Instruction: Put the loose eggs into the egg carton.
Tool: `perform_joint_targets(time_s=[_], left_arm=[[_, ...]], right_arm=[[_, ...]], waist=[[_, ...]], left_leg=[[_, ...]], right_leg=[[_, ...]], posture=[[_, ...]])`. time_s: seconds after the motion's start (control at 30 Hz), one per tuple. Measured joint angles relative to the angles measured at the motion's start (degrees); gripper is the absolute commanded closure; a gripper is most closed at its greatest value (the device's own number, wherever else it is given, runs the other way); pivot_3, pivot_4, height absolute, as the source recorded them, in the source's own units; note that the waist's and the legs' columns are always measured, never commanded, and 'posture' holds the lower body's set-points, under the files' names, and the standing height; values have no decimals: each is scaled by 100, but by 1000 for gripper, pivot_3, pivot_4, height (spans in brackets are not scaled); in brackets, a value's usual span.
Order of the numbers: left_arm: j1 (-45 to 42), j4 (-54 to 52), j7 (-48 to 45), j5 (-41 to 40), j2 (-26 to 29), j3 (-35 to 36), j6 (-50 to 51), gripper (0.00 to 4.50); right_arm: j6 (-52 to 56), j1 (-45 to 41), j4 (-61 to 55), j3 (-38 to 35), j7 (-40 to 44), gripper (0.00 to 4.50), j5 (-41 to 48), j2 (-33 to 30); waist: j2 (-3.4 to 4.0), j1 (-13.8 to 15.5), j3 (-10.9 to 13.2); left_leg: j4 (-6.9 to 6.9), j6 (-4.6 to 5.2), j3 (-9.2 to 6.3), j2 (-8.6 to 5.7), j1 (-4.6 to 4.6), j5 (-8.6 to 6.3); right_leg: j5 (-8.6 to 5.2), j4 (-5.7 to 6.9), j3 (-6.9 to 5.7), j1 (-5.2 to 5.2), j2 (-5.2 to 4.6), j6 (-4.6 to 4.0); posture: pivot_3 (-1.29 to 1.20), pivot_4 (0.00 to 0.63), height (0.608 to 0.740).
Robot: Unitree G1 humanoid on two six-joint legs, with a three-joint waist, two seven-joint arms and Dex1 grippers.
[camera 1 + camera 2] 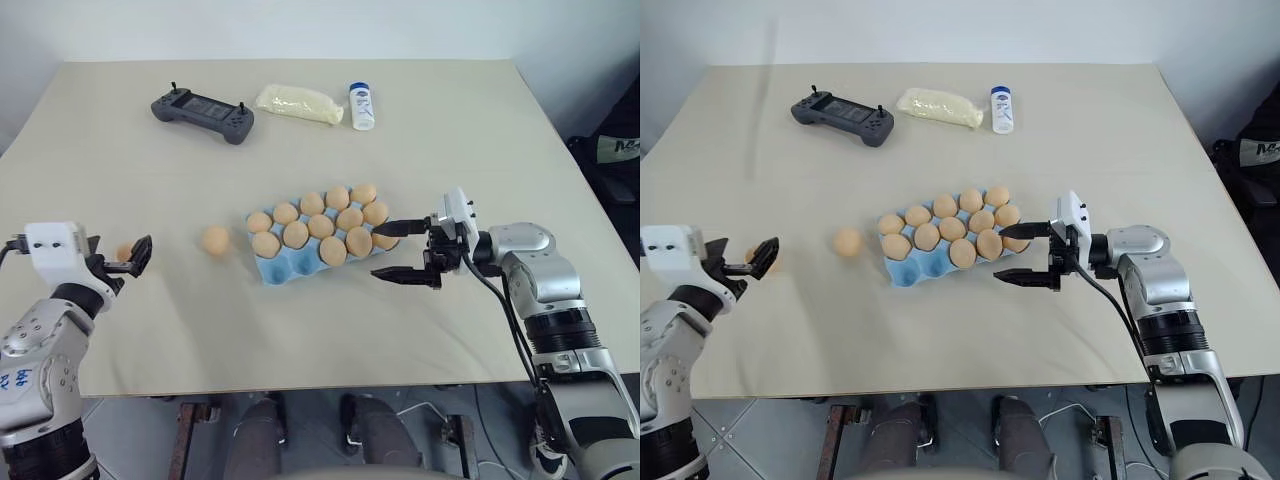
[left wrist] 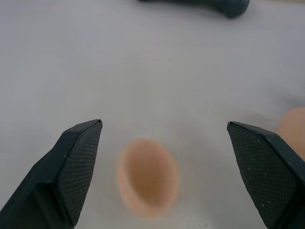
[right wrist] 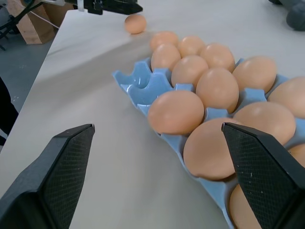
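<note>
Head view: beige table, grey floor beyond near edge

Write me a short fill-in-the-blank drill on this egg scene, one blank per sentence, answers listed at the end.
1. The egg carton is light ____ in colour.
2. ____ loose eggs lie on the table outside the carton: one beside the carton's left end, and another in front of the left gripper.
3. The right gripper sits at the carton's right end with its jaws ____.
4. At the table's far side, the game controller lies to the ____ of the pale yellow packet.

Answers: blue; Two; open; left
</note>
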Motion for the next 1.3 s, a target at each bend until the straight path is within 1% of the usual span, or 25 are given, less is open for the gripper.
perform_joint_targets(time_s=[0.23,0.33,0.43,0.53,0.6,0.77,0.93,1.07,1.3], left_arm=[[-179,350,352,225,-2,-17,92,25],[-151,356,321,228,2,-49,197,653],[-58,345,270,252,12,-206,296,1663],[-56,344,247,257,13,-207,306,2589],[-55,344,214,259,13,-204,305,2900],[-57,214,-34,211,52,-195,178,3008],[-409,-328,-519,-255,130,-306,221,3008],[-841,-673,-939,-671,251,-652,392,3008],[-1422,-520,-1666,-870,275,-1621,501,3008]], right_arm=[[11,176,-252,-32,-90,0,5,-41],[17,217,-279,-37,-123,0,5,-47],[17,217,-287,-43,-132,0,5,-49],[17,215,-283,-43,-134,0,3,-49],[15,208,-266,-43,-134,0,0,-49],[-1,180,-189,-43,-127,0,-4,-49],[-21,169,-138,-42,-120,0,-9,-48],[-110,162,-98,-50,-114,0,-6,-48],[-161,163,-47,-164,-94,0,-4,-48]], waist=[[-1,7,0],[-1,11,0],[-1,5,0],[-1,5,-1],[-1,6,-1],[-1,8,-1],[-1,21,-1],[-1,17,-1],[-1,15,-1]], left_leg=[[4,-1,7,3,1,0],[4,-1,8,2,1,0],[4,-1,8,3,1,0],[4,-2,8,4,2,0],[4,-2,8,3,2,0],[4,-2,8,3,2,0],[7,-3,8,2,1,1],[9,-1,14,-2,2,2],[22,13,19,2,5,16]], right_leg=[[1,2,-5,-1,-2,1],[1,3,-5,0,-3,1],[1,3,-5,-1,-3,1],[1,3,-5,-1,-3,1],[1,3,-5,-1,-4,1],[1,3,-5,-1,-4,1],[1,5,-6,1,-4,1],[3,5,-2,3,-3,5],[3,17,1,2,9,6]], posture=[[0,150,740],[0,150,740],[0,150,740],[0,150,740],[0,150,740],[0,150,740],[0,150,740],[0,150,740],[0,150,740]])
